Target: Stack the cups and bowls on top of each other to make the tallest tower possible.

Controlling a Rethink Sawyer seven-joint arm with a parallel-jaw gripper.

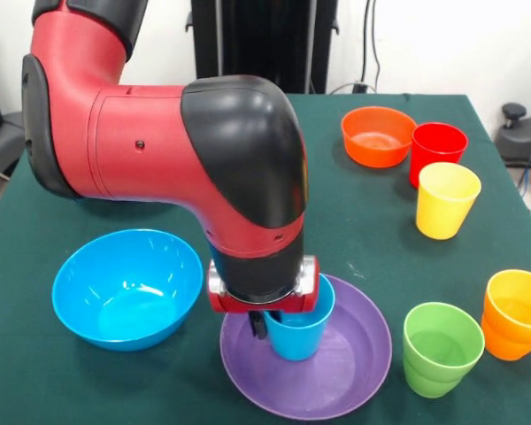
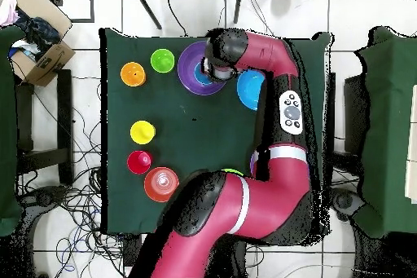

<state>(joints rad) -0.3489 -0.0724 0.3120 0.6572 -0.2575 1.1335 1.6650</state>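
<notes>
A blue cup (image 1: 303, 330) stands upright inside the wide purple bowl (image 1: 354, 376) at the near middle of the table. My gripper (image 1: 271, 329) comes straight down on the cup's left rim and is shut on its wall; one dark finger (image 1: 259, 326) shows outside the cup and the other shows inside it. From overhead, the wrist covers the cup over the purple bowl (image 2: 189, 67). A deep blue bowl (image 1: 128, 283) sits just left of the purple one. The green cup (image 1: 441, 347) and orange cup (image 1: 517, 312) stand to the right.
A yellow cup (image 1: 447, 199), a red cup (image 1: 437, 150) and a small orange bowl (image 1: 378, 135) are grouped at the far right. The arm's big red and black elbow (image 1: 239, 159) hangs over the table's middle. A sliver of light green (image 2: 233, 172) shows beside the arm overhead.
</notes>
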